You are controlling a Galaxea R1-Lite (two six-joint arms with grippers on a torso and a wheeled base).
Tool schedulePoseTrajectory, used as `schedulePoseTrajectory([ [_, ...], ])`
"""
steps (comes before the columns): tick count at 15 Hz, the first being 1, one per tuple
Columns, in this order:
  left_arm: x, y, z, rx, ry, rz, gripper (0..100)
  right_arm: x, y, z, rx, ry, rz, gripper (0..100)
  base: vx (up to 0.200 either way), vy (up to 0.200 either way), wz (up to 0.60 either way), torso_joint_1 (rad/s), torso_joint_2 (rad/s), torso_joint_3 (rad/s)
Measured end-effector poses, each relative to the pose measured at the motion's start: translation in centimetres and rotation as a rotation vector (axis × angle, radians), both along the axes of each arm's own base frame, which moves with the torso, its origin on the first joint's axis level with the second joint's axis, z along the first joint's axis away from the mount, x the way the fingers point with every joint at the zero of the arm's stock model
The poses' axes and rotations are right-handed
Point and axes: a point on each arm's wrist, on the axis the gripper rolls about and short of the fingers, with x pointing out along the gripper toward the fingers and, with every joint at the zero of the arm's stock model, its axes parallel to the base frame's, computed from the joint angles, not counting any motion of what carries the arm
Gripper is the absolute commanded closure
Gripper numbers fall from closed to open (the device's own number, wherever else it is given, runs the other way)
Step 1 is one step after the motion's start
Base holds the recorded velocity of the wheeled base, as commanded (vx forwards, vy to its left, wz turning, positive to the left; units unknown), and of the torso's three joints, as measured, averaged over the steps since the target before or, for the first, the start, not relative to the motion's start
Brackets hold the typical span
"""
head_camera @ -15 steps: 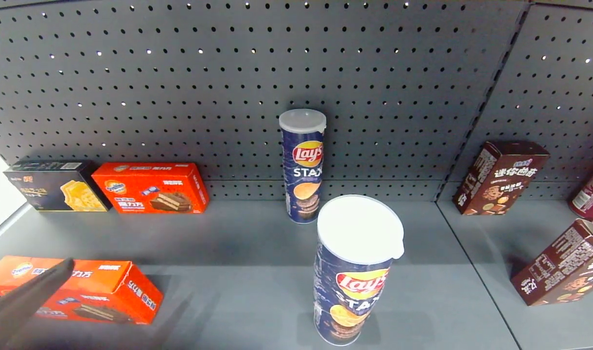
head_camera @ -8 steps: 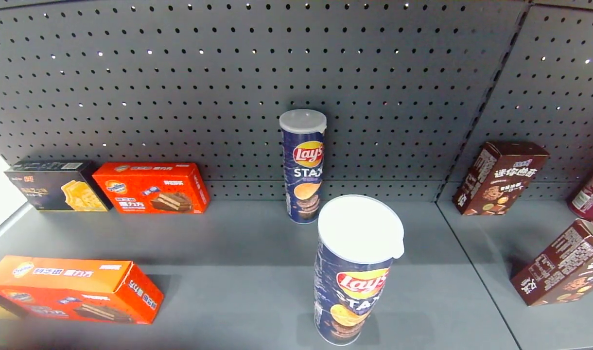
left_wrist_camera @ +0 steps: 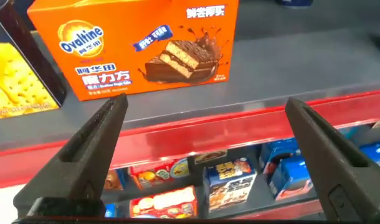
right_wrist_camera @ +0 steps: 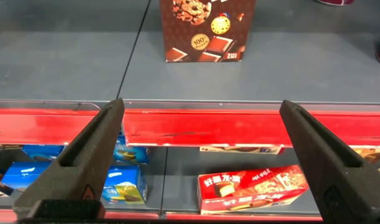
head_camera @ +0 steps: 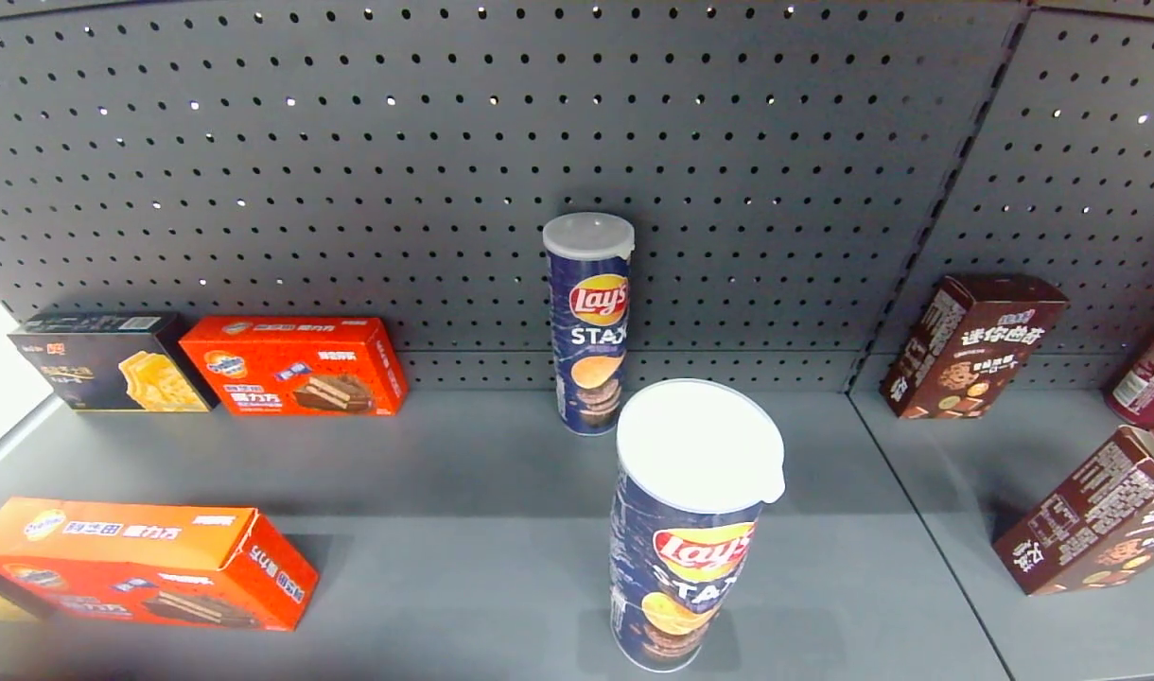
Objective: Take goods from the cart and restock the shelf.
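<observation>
Near the front edge of the shelf (head_camera: 463, 473) a chips can (head_camera: 695, 530) stands upright with its white lid on. Straight behind it, a second can (head_camera: 588, 322) sits against the pegboard (head_camera: 350, 142). Off to the chips can's left there's an orange wafer box (head_camera: 151, 563) and, further back, a black cracker box (head_camera: 104, 359); to its right, brown cookie boxes (head_camera: 974, 345). Left claw (left_wrist_camera: 205, 102) is spread wide and empty, just off the shelf edge on the can's left. Right claw (right_wrist_camera: 202, 104) is the same deal on its right.
</observation>
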Motion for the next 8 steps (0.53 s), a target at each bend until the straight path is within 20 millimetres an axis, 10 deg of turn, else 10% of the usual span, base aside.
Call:
schedulePoseTrajectory([
  [8, 0.00, 0.52, -0.60, -0.011, 0.049, 0.234, 0, 0.00, 0.00, -0.01, 0.000, 0.001, 0.000, 0, 0.000, 0.000, 0.00, 0.000, 0.00, 0.000],
])
